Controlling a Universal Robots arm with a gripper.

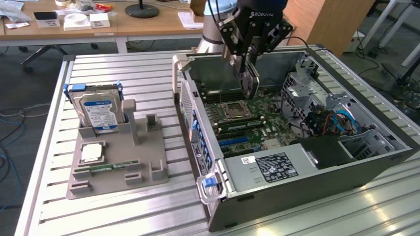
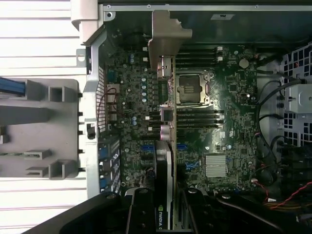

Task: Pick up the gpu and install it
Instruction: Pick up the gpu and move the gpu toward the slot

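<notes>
Slatted aluminium table (image 1: pixel 131 69), office desks behind it, and an open computer case (image 1: pixel 295 182) lying on its side with the motherboard (image 1: pixel 262 123) facing up.

The gripper (image 1: pixel 248 64) is clamped on the gpu (image 1: pixel 249 81), holding it by one end. The card hangs edge-on inside the case, over the board and roughly above the CPU socket (image 1: pixel 235 111). I can't see it touching anything down there. From the wrist view, the gpu (image 2: pixel 165 161) runs away from the gripper (image 2: pixel 163 217), with the silver bracket at the far end, over the strip just beside the CPU socket (image 2: pixel 190 90).

Off to the exterior view's left there's a grey parts holder (image 1: pixel 151 179) with a hard drive (image 1: pixel 98 110) standing in it and a memory stick (image 1: pixel 105 167) standing on its long edge (neither one matters for this job).

My take on doing this bit well:
- I'd keep the card dead square in the grip, since a thin board held by one end looks like it could swing or twist.
- It should stay clear of the socket and the memory slots next to it.
- The card edge probably needs to line up with the blue slots (image 1: pixel 231 142) before any downward push, and the bracket end has to meet the case wall rather than snag on it.
- Slow and straight beats forcing it.
</notes>
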